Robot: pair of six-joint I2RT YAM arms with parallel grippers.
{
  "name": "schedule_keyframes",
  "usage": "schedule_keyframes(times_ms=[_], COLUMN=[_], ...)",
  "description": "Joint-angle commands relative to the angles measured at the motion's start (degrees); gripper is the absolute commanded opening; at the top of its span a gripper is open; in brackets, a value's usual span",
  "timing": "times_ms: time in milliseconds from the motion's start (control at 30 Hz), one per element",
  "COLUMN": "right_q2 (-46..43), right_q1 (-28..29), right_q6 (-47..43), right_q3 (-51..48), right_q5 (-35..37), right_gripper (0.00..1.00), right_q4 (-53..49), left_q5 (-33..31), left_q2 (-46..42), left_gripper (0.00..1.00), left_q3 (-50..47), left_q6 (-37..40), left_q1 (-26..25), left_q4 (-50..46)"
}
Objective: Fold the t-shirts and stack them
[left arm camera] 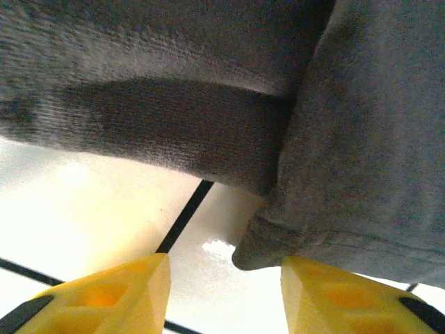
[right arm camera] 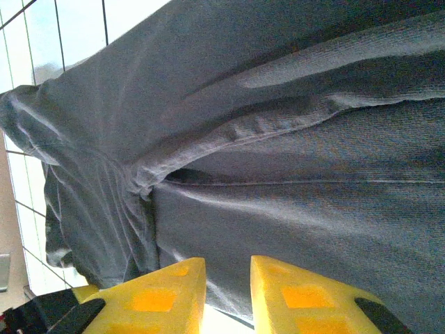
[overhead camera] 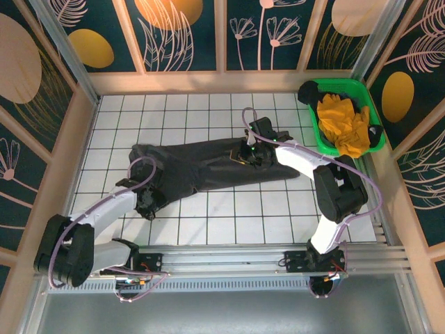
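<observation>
A dark charcoal-grey t-shirt (overhead camera: 201,163) lies crumpled lengthwise across the white tiled table (overhead camera: 229,216). My left gripper (overhead camera: 149,203) sits at the shirt's near-left end. In the left wrist view that gripper (left arm camera: 224,268) is open, low over the tiles, and a hem corner of the t-shirt (left arm camera: 361,139) hangs just ahead of the gap between its yellow fingers (left arm camera: 125,292). My right gripper (overhead camera: 248,154) rests over the shirt's right part. Up close, the right gripper (right arm camera: 228,271) stands narrowly open at the edge of the t-shirt (right arm camera: 278,139), with nothing pinched.
A green plastic bin (overhead camera: 338,83) stands at the back right corner, holding a yellow cloth (overhead camera: 344,122) and dark items. Wooden walls close the table on three sides. A metal rail (overhead camera: 229,254) runs along the near edge.
</observation>
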Motion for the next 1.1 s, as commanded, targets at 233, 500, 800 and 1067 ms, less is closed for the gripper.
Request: schedule_keyframes(times_ms=[233,500,800,1067], right_q2=[-2.4,-2.2,-1.2,-1.1], right_q1=[0.4,0.3,0.3,0.3], right_q6=[-0.7,-0.9,-0.5,-0.4], right_q3=[-0.8,-0.9,-0.4,0.0], right_q5=[-0.5,-0.6,-0.7,0.1], right_gripper=[0.25,0.25,0.25,0.25], right_q4=[-0.2,-0.2,0.1,-0.5], left_q5=[-1.9,-3.8,-2.0,-0.9], left_q2=[1.5,-1.1,0.5,2.7], left_gripper=[0.26,0.28,0.25,0.07], left_q3=[0.3,3.3,1.5,1.6], left_q6=[-2.4,-1.0,-1.3,-0.2], left_q1=[0.4,0.5,0.5,0.4], left_q4=[11.8,6.6,5.4,5.0])
